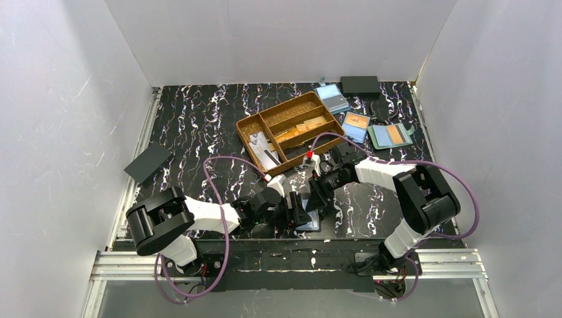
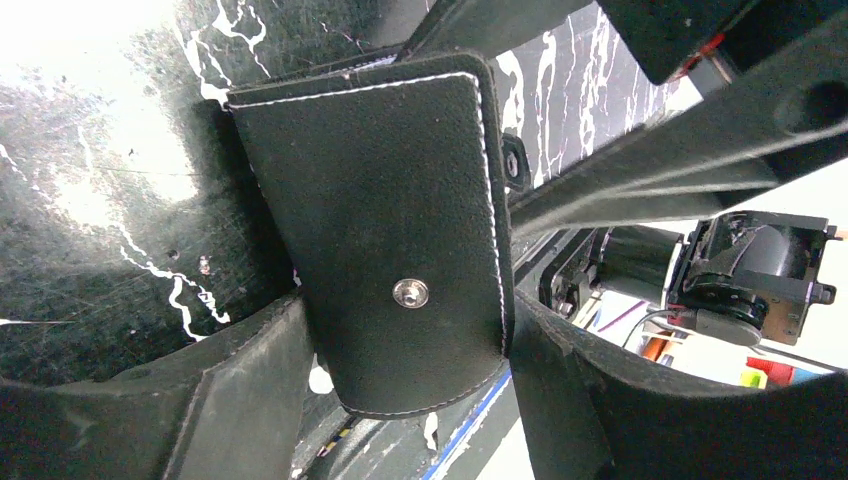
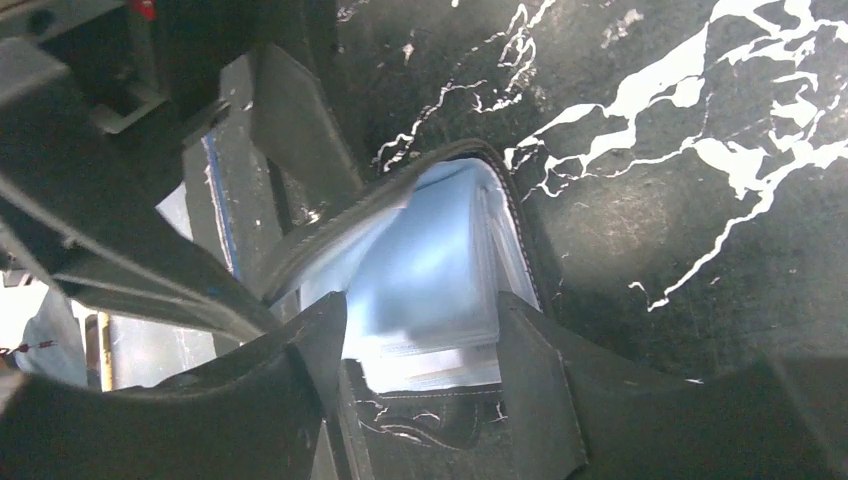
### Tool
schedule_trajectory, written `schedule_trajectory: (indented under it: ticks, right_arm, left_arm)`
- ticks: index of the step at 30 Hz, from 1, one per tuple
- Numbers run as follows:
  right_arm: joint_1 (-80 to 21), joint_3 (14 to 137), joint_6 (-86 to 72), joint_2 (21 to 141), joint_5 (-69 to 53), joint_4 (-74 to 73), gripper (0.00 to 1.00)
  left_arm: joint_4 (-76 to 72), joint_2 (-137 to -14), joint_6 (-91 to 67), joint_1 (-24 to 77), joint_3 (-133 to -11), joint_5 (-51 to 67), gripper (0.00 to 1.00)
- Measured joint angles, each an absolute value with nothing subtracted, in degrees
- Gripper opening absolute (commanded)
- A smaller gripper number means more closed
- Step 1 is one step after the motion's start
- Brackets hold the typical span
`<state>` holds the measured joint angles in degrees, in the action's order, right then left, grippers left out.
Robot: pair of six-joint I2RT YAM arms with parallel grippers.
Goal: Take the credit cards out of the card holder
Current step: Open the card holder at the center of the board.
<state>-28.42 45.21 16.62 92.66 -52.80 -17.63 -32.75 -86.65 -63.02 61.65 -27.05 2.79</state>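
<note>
The black card holder (image 1: 309,221) lies near the table's front edge, between both arms. In the left wrist view its black flap (image 2: 380,220), with a silver snap stud (image 2: 411,293), fills the span between my left gripper's (image 2: 410,322) fingers, and both fingers press its side edges. The pale blue credit cards (image 3: 430,270) sit blurred in the open card holder (image 3: 452,420), against its light lining. My right gripper (image 3: 422,310) stands open over them, one finger on each side of the stack. From above, the left gripper (image 1: 298,213) and the right gripper (image 1: 317,194) nearly meet.
A brown compartment tray (image 1: 289,131) with cards and tools stands behind the grippers. Blue holders (image 1: 356,126), a grey-green holder (image 1: 391,135) and a black box (image 1: 360,84) lie at the back right. A flat black case (image 1: 148,163) lies at the left edge. White walls close in three sides.
</note>
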Motion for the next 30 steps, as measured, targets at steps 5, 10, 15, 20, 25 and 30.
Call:
schedule_trajectory:
  ticks: [5,10,15,20,25,30]
  right_arm:
    - [-29.06,45.21,16.05,93.32,-50.11,-16.93,0.5]
    - [-29.3,45.21,15.55,93.36,-48.25,-16.47,0.42]
    - [-29.43,45.21,15.31,93.41,-47.22,-16.47,0.34]
    - [-29.63,45.21,15.18,93.67,-46.85,-16.43,0.32]
    - [-29.85,45.21,15.2,93.73,-47.9,-16.47,0.29]
    - [-30.02,45.21,15.14,93.73,-48.66,-16.45,0.21]
  left_arm:
    - [-33.54,-86.65,-63.07,61.6,-26.59,3.25,0.65]
    - [-35.42,-85.82,-63.57,61.21,-24.67,3.29,0.63]
    - [-36.23,-83.57,-64.62,60.47,-21.85,3.03,0.62]
    - [-37.26,-81.62,-66.15,59.94,-19.38,2.15,0.64]
    - [-38.61,-80.01,-69.14,59.57,-16.99,0.1,0.77]
    - [-39.48,-76.51,-72.53,59.29,-14.96,-2.72,0.98]
